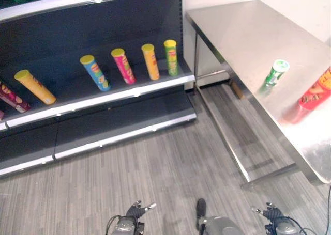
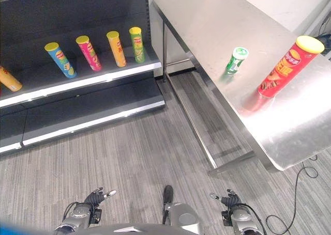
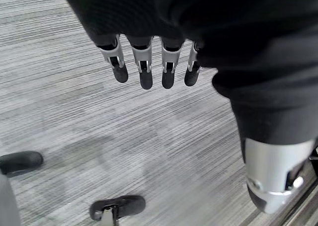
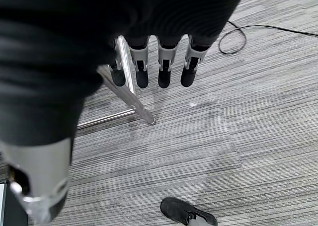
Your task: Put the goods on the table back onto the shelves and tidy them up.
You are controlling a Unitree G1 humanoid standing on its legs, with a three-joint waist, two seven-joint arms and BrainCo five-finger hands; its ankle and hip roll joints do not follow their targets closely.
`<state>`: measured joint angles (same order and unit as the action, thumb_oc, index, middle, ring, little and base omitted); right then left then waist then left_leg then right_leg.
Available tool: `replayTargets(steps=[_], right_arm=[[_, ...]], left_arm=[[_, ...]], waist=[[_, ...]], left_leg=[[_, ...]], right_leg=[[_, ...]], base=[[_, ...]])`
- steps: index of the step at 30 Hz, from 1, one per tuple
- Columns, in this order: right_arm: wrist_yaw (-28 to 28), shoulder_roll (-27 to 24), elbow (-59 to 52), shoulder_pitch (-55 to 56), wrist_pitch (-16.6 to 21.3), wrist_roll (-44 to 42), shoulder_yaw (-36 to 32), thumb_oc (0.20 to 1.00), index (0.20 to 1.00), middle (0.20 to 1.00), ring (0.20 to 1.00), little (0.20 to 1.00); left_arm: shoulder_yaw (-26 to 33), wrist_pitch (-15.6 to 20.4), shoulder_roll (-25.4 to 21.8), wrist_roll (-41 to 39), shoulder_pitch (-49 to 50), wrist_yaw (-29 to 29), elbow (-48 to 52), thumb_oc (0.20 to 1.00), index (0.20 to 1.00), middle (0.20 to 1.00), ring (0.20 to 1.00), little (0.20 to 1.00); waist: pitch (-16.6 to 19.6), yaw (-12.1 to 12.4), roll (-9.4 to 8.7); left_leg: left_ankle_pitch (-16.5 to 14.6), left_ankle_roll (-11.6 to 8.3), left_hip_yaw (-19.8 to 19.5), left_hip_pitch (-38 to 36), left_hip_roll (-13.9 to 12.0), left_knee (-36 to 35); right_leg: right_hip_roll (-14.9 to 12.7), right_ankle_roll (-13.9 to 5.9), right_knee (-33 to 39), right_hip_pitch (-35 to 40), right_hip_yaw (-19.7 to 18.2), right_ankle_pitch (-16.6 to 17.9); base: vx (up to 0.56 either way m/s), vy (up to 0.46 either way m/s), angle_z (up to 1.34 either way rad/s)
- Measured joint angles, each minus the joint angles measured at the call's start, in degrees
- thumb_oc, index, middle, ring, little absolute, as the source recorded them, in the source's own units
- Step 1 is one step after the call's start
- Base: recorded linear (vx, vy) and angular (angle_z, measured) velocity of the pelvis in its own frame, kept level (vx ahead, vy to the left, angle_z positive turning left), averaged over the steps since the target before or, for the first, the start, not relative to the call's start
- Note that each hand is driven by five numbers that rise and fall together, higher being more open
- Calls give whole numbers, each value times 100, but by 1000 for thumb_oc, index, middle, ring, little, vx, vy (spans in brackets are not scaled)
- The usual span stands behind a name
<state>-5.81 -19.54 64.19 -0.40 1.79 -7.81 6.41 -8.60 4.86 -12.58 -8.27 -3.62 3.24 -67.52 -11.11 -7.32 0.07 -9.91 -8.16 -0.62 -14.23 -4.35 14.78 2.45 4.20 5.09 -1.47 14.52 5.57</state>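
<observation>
Down low, both arms hang near the floor. The left hand (image 3: 149,62) has straight fingers and holds nothing. The right hand (image 4: 159,62) looks the same, fingers straight and empty, well away from the goods. On the counter (image 2: 217,23), the red can (image 2: 285,65) stands near the right edge. The green bottle (image 2: 236,59) stands just beside it. Several cans (image 2: 93,51) stand on the shelf (image 2: 77,82).

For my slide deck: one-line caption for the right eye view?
Red can and green bottle wait on the steel table; several cans stand on the shelf.
</observation>
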Motion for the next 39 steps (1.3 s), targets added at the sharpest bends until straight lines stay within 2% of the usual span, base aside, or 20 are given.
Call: replayTargets(steps=[2, 3, 4, 5, 6, 7, 8, 9, 10, 11, 12, 16, 20, 23, 28, 31, 32, 33, 36, 39], right_arm=[[1, 7, 1, 83, 16, 0, 73, 1000, 1000, 1000, 1000, 1000], [4, 4, -11, 125, 5, 0, 6, 1000, 1000, 1000, 1000, 1000], [7, 38, 215, 52, -29, -4, 12, 1000, 1000, 1000, 1000, 1000], [0, 49, 265, 39, -45, -4, 56, 1000, 1000, 1000, 1000, 1000], [-5, 125, 465, -65, -43, -5, 76, 1000, 1000, 1000, 1000, 1000], [-10, 201, 592, -140, -57, -5, 69, 1000, 1000, 1000, 1000, 1000], [-8, 260, 597, -188, -72, -4, 69, 1000, 1000, 1000, 1000, 1000], [-11, 245, 556, -213, -68, -2, 77, 1000, 1000, 1000, 1000, 1000], [-10, 228, 524, -206, -66, -2, 75, 1000, 1000, 1000, 1000, 1000], [-20, 80, 424, -202, -21, 4, 91, 1000, 1000, 1000, 1000, 1000], [-20, 1, 514, -88, -59, 6, 72, 1000, 1000, 1000, 1000, 1000], [-38, -109, 435, 49, -25, 9, 24, 1000, 1000, 1000, 1000, 1000], [-27, 115, 441, 233, -37, 12, -7, 1000, 1000, 1000, 1000, 1000], [-19, 327, 428, 393, -81, 6, -88, 1000, 1000, 1000, 1000, 1000], [-64, 358, 391, 425, -83, -154, -599, 1000, 1000, 1000, 1000, 1000], [-120, 314, 247, 391, -103, -393, -976, 1000, 1000, 1000, 1000, 1000], [-132, 217, -25, 372, -72, -472, -1171, 1000, 1000, 1000, 1000, 1000], [-165, 77, -313, 470, -51, -515, -1297, 1000, 1000, 1000, 1000, 1000], [-261, -408, -1341, 838, 30, -572, -1530, 1000, 1000, 1000, 1000, 1000], [-382, -711, -1950, 1074, 50, -562, -1725, 1000, 1000, 1000, 1000, 1000]], left_arm=[[6, -3, -1, 0, 112, -5, -44, 1000, 1000, 1000, 1000, 1000], [106, -12, 33, -3, 164, -12, 32, 1000, 1000, 1000, 1000, 1000], [148, -10, 57, -9, 15, -12, -81, 1000, 1000, 1000, 1000, 1000], [161, 1, 59, -16, 80, -23, -71, 1000, 1000, 1000, 1000, 1000], [183, -1, 0, -66, 83, -43, -66, 1000, 1000, 1000, 1000, 1000], [150, 7, -167, -57, -61, -49, -13, 1000, 1000, 1000, 1000, 1000], [105, 7, -300, -57, -111, -42, 55, 1000, 1000, 1000, 1000, 1000], [48, 0, -325, -55, -57, -34, 50, 1000, 1000, 1000, 1000, 1000], [36, 0, -315, -54, -53, -41, 41, 1000, 1000, 1000, 1000, 1000], [-50, -42, -160, -51, -18, -33, -81, 1000, 1000, 1000, 1000, 1000], [-134, -32, -73, -50, -26, -31, -60, 1000, 1000, 1000, 1000, 1000], [-238, -32, 20, -51, 51, -21, -31, 1000, 1000, 1000, 1000, 1000], [-229, -10, -81, -39, 87, -22, 25, 1000, 1000, 1000, 1000, 1000], [-238, -5, -231, -37, 27, -13, 57, 1000, 1000, 1000, 1000, 1000], [-233, 0, -389, -38, -155, 8, 184, 1000, 1000, 1000, 1000, 1000], [-224, 1, -538, -36, -200, 17, 226, 1000, 1000, 1000, 1000, 1000], [-225, -2, -586, -36, -117, 12, 209, 1000, 1000, 1000, 1000, 1000], [-222, -4, -641, -26, -122, 11, 199, 1000, 1000, 1000, 1000, 1000], [-215, 2, -682, 19, -21, 3, 242, 1000, 1000, 1000, 1000, 1000], [-66, 0, -684, 63, 54, -13, 246, 1000, 1000, 1000, 1000, 1000]], waist=[[27, -12, -1], [23, -16, 27], [-139, 125, -71], [-136, 193, -129], [-214, 237, -299], [-316, 307, -498], [-394, 357, -656], [-376, 445, -611], [-356, 457, -555], [-362, 410, -139], [-267, 466, 90], [-136, 447, 348], [-14, 399, -11], [100, 309, -218], [122, 255, -167], [132, 156, -191], [96, 138, -100], [63, 14, -108], [-67, -57, -66], [-57, -59, -188]], left_leg=[[-10, -194, -8, 227, -25, 750], [92, -451, -30, 685, -38, 1652], [977, -683, 57, 1519, -47, 3204], [981, -643, 56, 1712, -42, 3588], [901, -364, 437, 2195, -179, 4030], [785, -82, 777, 2463, -327, 3715], [750, 30, 935, 2516, -437, 2252], [785, -6, 749, 2290, -397, 701], [802, 2, 643, 2169, -412, 55], [1116, -102, -20, 2096, -603, -1624], [1157, -190, -504, 2016, -538, -2007], [1237, -116, -292, 1689, -478, -1919], [1567, 326, 250, 1359, 50, -2041], [1399, 706, 664, 1286, 319, -2008], [1231, 985, 1033, 1287, 591, -2009], [1152, 1120, 1189, 1286, 726, -2007], [1179, 1143, 1263, 1300, 607, -2009], [1091, 1227, 1256, 1203, 639, -2008], [1001, 1307, 1307, 1046, 640, -2043], [977, 1298, 1278, 1082, 652, -2041]], right_leg=[[26, 17, 47, 164, -78, 22], [59, 45, -52, 83, -130, -149], [24, 113, 27, 306, -260, -125], [5, 197, 10, 371, -446, -184], [-138, 221, -26, 435, -555, -220], [-296, 205, 0, 513, -610, -229], [-471, 179, 64, 627, -772, -240], [-492, 34, 73, 622, -903, -267], [-475, 21, 75, 623, -953, -285], [-319, -133, 83, 840, -1149, -392], [-254, -205, 81, 863, -1251, -453], [-380, -528, 79, 1075, -1784, -652], [-1026, -713, -14, 1062, -1804, -609], [-1262, -879, -198, 839, -1692, -542], [-1576, -1272, -465, 525, -1628, -388], [-1634, -1411, -805, 248, -1659, -343], [-1591, -1507, -1210, 4, -1672, -388], [-1575, -1573, -1627, -188, -1618, -361], [-1621, -1680, -2625, -618, -1599, -490], [-1406, -1611, -1812, -652, -1565, -690]], base=[[119, -128, -22], [111, -99, -30], [195, -84, -42], [232, -22, -52], [210, 80, -36], [243, 188, -40], [246, 222, -60], [380, 280, -70], [272, 155, -86], [330, 216, -75], [225, 198, -77], [182, 222, -78], [151, 294, -80], [67, 307, -63], [28, 207, -38], [43, 256, -23], [22, 157, -33], [49, 197, -22], [54, 46, -5], [64, -14, 1]])
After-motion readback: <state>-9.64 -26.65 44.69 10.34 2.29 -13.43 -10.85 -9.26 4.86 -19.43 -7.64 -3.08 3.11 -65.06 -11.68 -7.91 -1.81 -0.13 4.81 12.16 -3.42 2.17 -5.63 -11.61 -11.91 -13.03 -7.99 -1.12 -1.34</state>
